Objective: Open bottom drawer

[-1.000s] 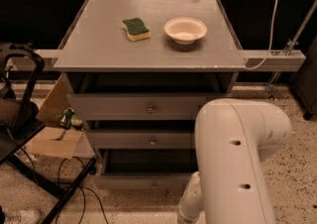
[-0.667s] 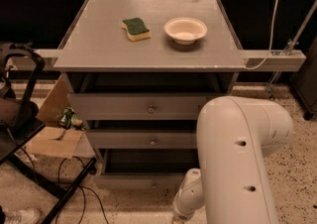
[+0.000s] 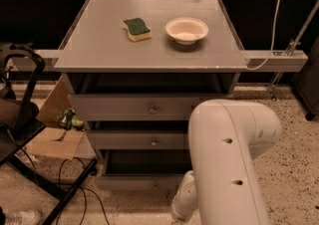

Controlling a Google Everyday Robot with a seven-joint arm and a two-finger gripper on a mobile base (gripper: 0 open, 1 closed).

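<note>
The bottom drawer point(image 3: 130, 182) is the lowest and slimmest grey front of the cabinet, with a small round knob point(image 3: 155, 187) at its centre. A dark gap shows above its front panel. My white arm point(image 3: 230, 159) fills the lower right and covers the drawers' right ends. Its lower link point(image 3: 182, 203) drops past the frame's bottom edge just right of the knob. My gripper is out of view below that edge.
Above are the mid-sized drawer point(image 3: 134, 140) and the tallest drawer point(image 3: 124, 106). On the grey tabletop point(image 3: 99, 50) lie a green-and-yellow sponge point(image 3: 137, 28) and a white bowl point(image 3: 187, 30). A black stand point(image 3: 25, 119), cardboard point(image 3: 52, 142) and floor cables point(image 3: 75, 189) are at left.
My arm's lower link has shifted a little to the left, closer to the bottom drawer's knob. The drawers, sponge and bowl have not moved.
</note>
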